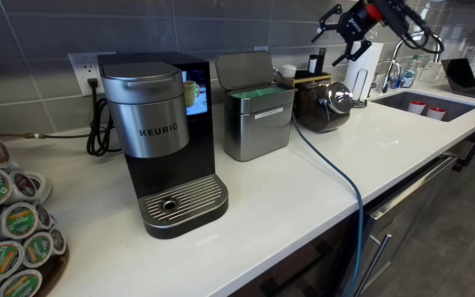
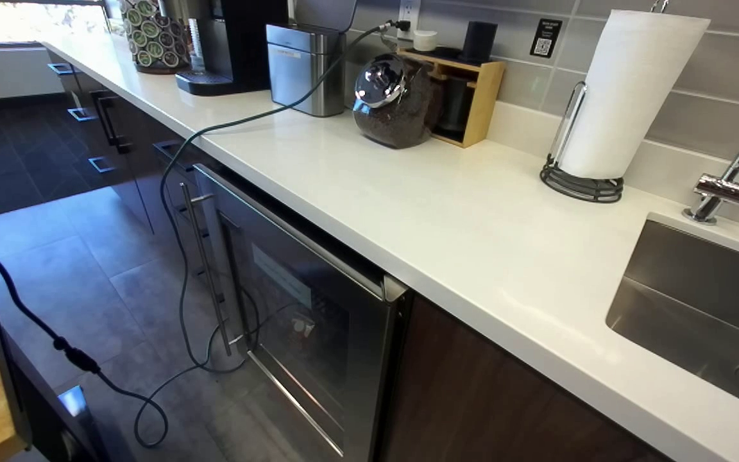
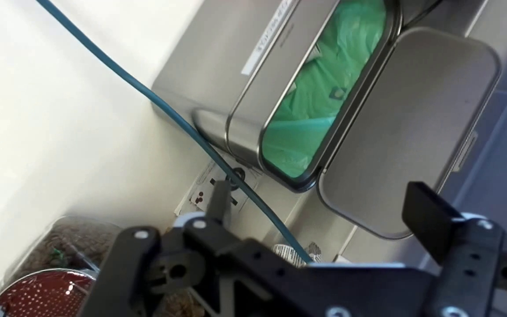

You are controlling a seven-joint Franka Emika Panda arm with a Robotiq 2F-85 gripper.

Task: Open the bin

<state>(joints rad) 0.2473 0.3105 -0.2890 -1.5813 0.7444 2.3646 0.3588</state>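
The bin (image 1: 258, 134) is a brushed-steel box on the counter. Its lid (image 1: 243, 71) stands raised behind it, and a green liner (image 1: 258, 93) shows inside. The bin (image 2: 308, 80) also shows in an exterior view with part of the lid (image 2: 324, 14) cut by the top edge. In the wrist view the bin (image 3: 218, 57), its green liner (image 3: 324, 88) and its swung-back lid (image 3: 412, 127) are seen from above. My gripper (image 1: 326, 49) is open and empty, above and to the side of the bin, apart from it. Its fingers (image 3: 324, 204) are spread in the wrist view.
A Keurig coffee maker (image 1: 146, 119) stands beside the bin. A round glass jar (image 1: 322, 105) and a wooden box (image 2: 482, 106) stand on its far side. A blue cable (image 1: 332, 163) runs past the bin and over the counter edge. A paper towel roll (image 2: 629, 96) stands near the sink.
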